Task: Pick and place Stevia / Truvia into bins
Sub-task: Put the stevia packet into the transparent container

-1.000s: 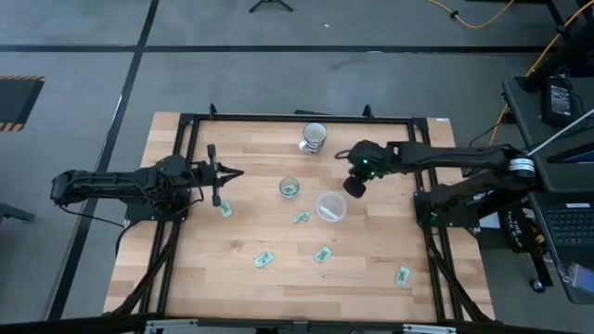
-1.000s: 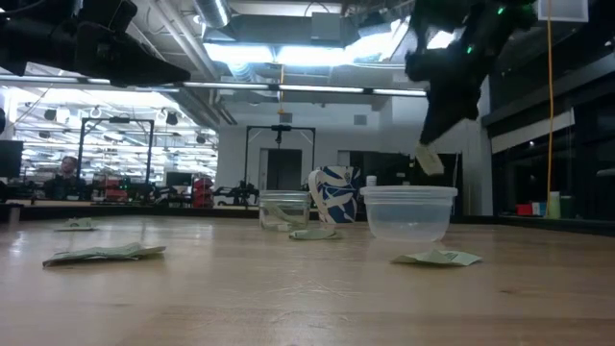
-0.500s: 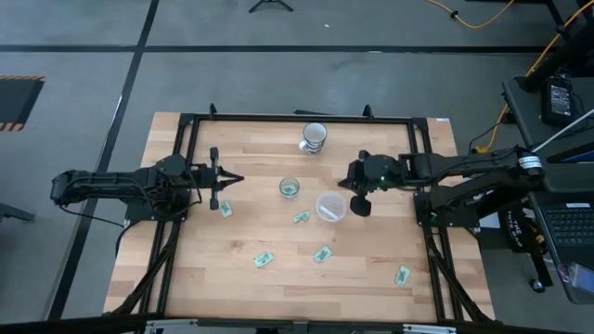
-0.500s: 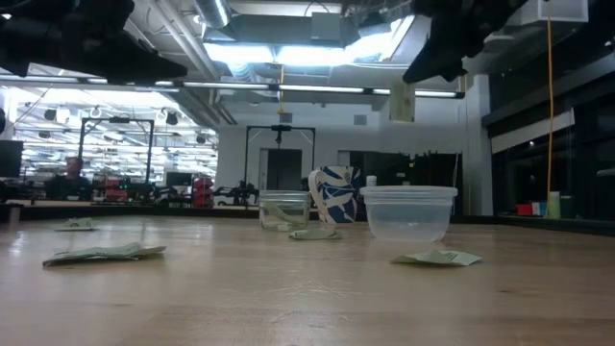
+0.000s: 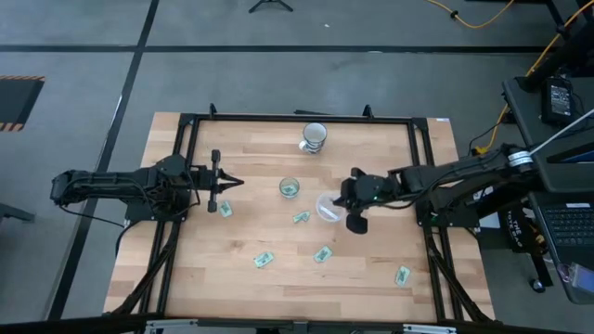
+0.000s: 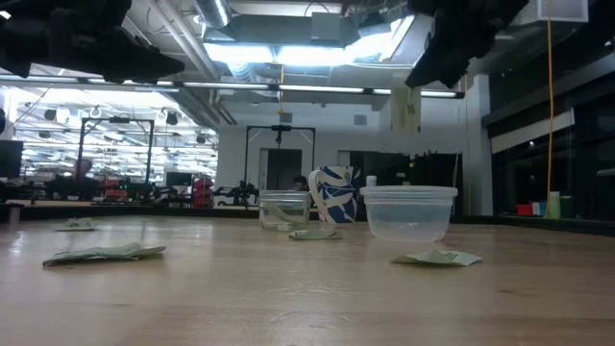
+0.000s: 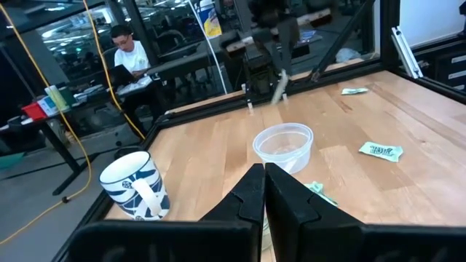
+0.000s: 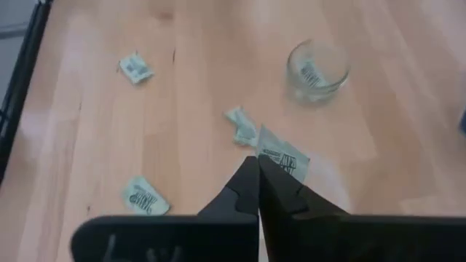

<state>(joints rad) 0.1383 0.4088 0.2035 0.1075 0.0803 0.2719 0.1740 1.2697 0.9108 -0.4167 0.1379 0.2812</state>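
My right gripper (image 6: 430,75) is shut on a light green Stevia packet (image 6: 404,108) and hovers above the wide translucent plastic cup (image 6: 408,212), at that cup's (image 5: 327,206) right rim in the high view. The narrow clear glass (image 5: 290,188) stands on the table with one packet inside. More packets lie flat on the wood (image 5: 225,210), (image 5: 300,218), (image 5: 264,260), (image 5: 322,253), (image 5: 402,275). My left gripper (image 5: 228,183) waits shut in the air at the table's left side, touching nothing. My right gripper pinches the packet by its upper edge (image 6: 409,90) between the two fingertips, coming from above on a slant. The packet hangs lifted clear below the fingers, roughly upright, over the plastic cup. In the right wrist view it sticks out beyond the fingertips (image 8: 285,157).
A white mug with blue bands (image 5: 314,136) stands near the far edge, behind the glass. A black frame (image 5: 186,158) runs around the wooden table. The near left part of the table holds only two packets. A person (image 7: 125,45) sits at a desk beyond the table.
My right gripper has risen and swung toward the near edge and slightly left, from beside the plastic cup to above its right rim. The packet went with it and now hangs higher over the cup. The gripper stayed shut.
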